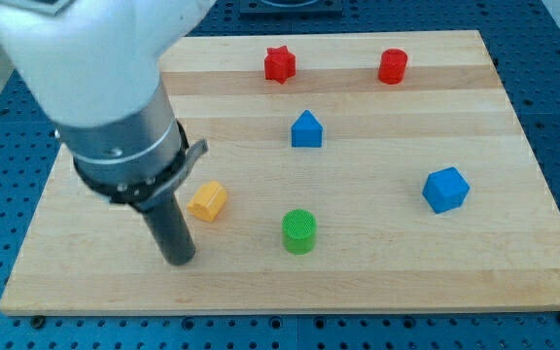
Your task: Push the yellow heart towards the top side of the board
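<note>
The yellow block lies at the board's lower left; its shape reads as a small blocky piece and the heart outline is not clear. My tip rests on the board just below and left of the yellow block, a short gap apart. The arm's white and grey body covers the board's upper left.
A green cylinder stands to the right of the yellow block. A blue house-shaped block is at centre, a blue cube at right. A red star and a red cylinder sit near the top edge of the wooden board.
</note>
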